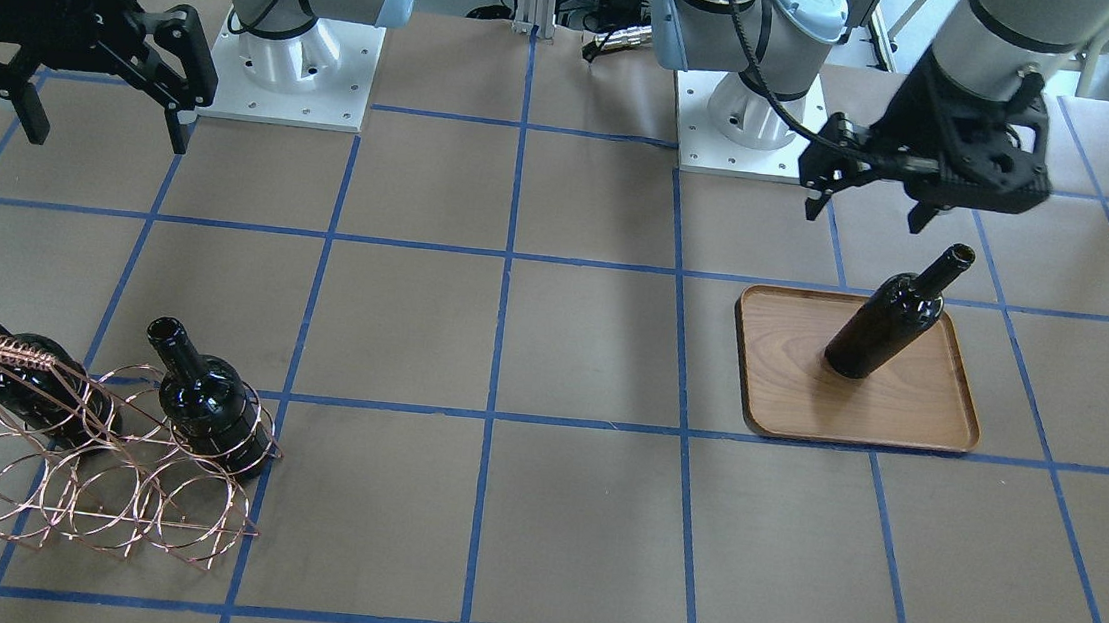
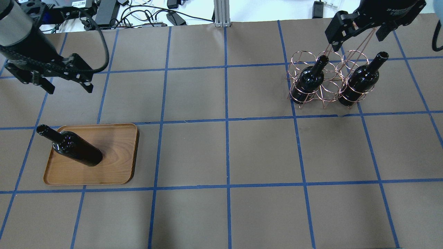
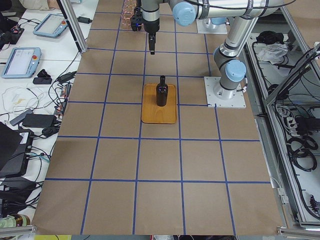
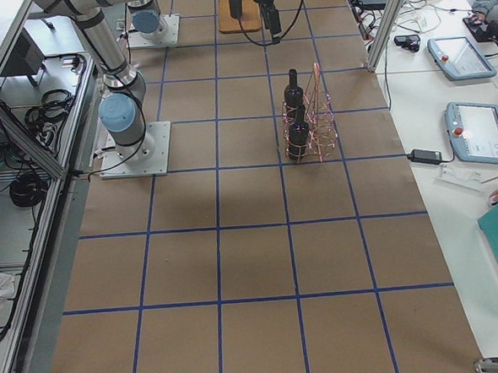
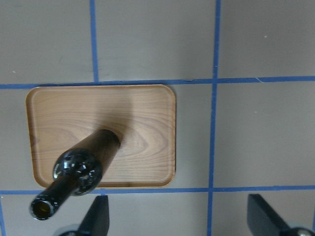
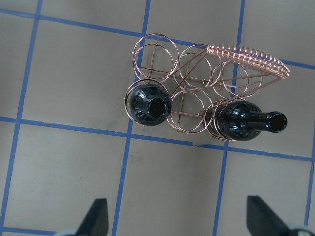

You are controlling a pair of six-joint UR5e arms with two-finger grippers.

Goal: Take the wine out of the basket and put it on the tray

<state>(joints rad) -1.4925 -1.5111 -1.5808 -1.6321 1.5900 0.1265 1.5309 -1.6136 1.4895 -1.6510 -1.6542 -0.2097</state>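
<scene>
Jaws on both arms spread wide, nothing gripped. Left gripper (image 2: 68, 89) hangs high over the tray (image 2: 116, 166), clear of the bottle neck; its wrist view looks straight down on the tray, with the two fingers (image 5: 97, 216) well apart at the bottom edge. Right gripper (image 2: 356, 33) hangs high over the basket (image 1: 104, 473), fingers (image 6: 96, 219) equally apart and empty. Wine (image 2: 78, 153) stands upright on its base on the tray, neck up and uncorked, set roughly in the tray's centre. Judgement: upright placement keeps a round bottle from rolling across the low rim, and the central spot leaves bare wood beside it. Basket holds two more bottles, one (image 2: 309, 82) at one end and the other (image 2: 360, 84) at the opposite end, both upright in the hoops with necks up. The hoop between them is vacant, and so is the whole second row of three, as the right wrist view shows. Coiled handle (image 6: 248, 56) arches over the vacant row, so the necks look reachable from above. Judgement: one bottle delivered and released; with each arm above its own container, the right looks best placed for any further pick.
</scene>
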